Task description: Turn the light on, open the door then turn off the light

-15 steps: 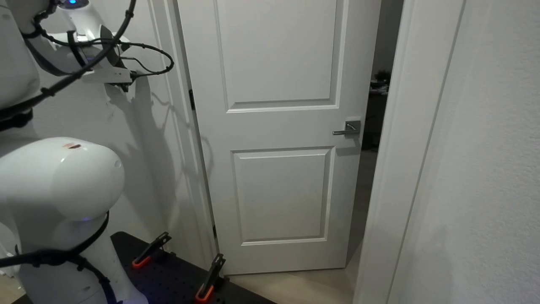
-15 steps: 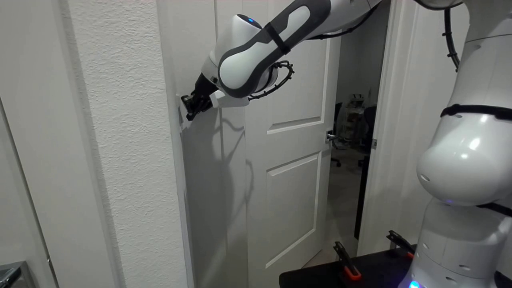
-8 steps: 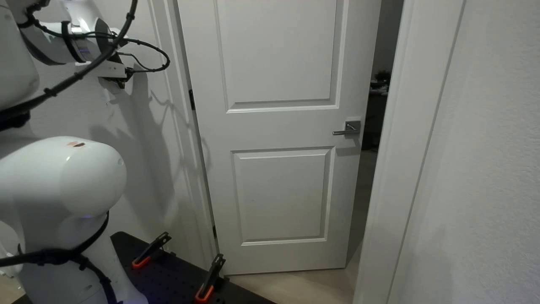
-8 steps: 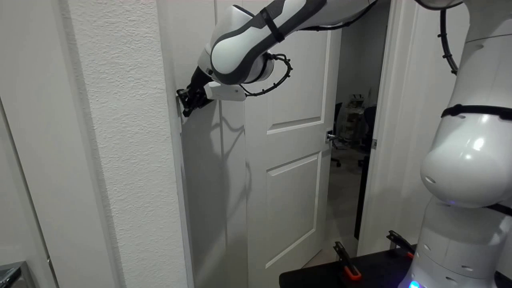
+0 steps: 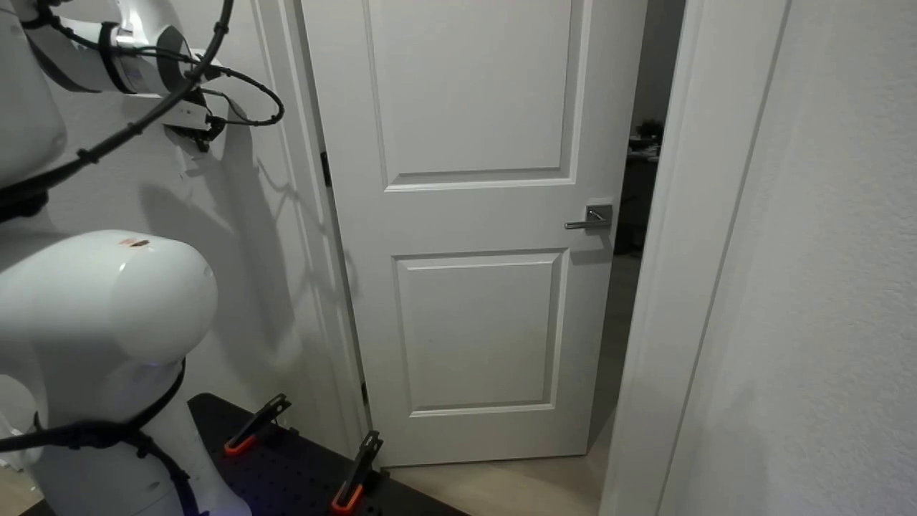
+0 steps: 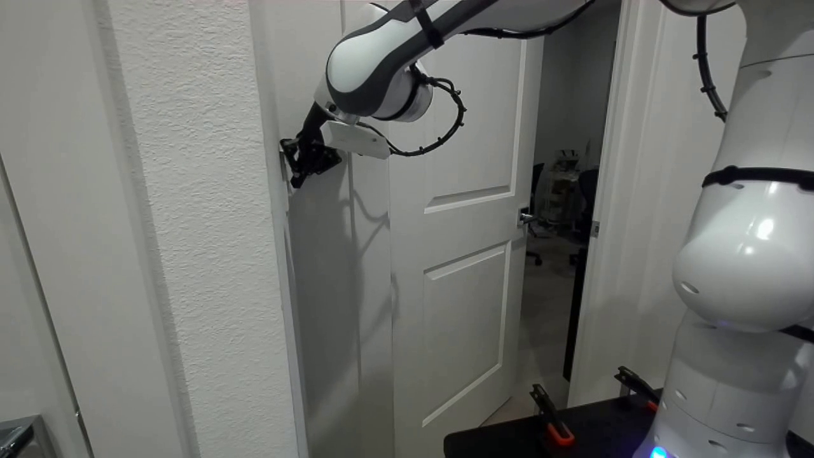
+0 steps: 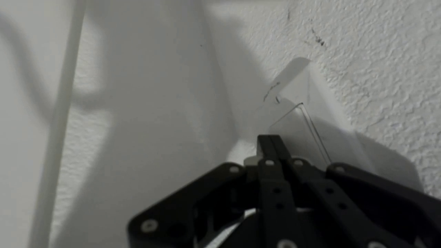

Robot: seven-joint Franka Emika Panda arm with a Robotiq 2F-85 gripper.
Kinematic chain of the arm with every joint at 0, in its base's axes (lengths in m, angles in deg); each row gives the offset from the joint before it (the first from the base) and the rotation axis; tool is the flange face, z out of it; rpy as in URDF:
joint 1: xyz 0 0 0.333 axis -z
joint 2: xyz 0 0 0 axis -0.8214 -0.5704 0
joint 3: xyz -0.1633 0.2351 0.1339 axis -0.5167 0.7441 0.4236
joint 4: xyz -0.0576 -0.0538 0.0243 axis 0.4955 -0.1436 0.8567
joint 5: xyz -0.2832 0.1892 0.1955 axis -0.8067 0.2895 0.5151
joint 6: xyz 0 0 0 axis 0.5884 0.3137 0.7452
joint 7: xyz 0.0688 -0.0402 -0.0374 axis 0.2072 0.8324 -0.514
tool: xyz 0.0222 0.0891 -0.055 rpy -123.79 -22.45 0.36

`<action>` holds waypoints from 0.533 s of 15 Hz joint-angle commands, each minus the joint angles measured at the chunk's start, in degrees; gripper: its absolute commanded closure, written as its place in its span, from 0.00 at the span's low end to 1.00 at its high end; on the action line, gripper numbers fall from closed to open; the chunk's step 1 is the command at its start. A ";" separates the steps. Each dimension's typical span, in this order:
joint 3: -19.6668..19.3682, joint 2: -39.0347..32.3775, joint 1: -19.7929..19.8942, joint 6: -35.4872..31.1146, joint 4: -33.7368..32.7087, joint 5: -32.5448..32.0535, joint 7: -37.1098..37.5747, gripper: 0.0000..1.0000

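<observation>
While I am holding my black jointed gripper (image 7: 271, 137) by the white rectangular light switch (image 7: 302, 132) on the bumpy white wall (image 7: 389, 75), its fingers (image 7: 264, 145) are sitting together, gripping nothing. The tall white two-panelled door (image 5: 487, 222) is standing partly open, so I am guessing opening is done and only turning the light off is left.

Lighting was pretty dim and grey. In both exterior views the arm (image 6: 738, 254) threw fuzzy shadows on the wall (image 5: 247, 236), and the room (image 6: 547, 312) past the door (image 5: 473, 218) was murky. Glare spots hit the arm at far right of an exterior view. Wrist view looked kinda soft, gripper (image 7: 269, 137) near-black at the bottom, shadow across the switch (image 7: 299, 129).
</observation>
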 commanded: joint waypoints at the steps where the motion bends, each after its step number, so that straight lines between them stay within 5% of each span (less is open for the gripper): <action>1: -1.06 -0.52 -1.29 3.04 -1.87 5.24 -1.89 1.00; 8: -1.24 -0.94 -1.57 0.94 -0.80 16.22 -5.41 1.00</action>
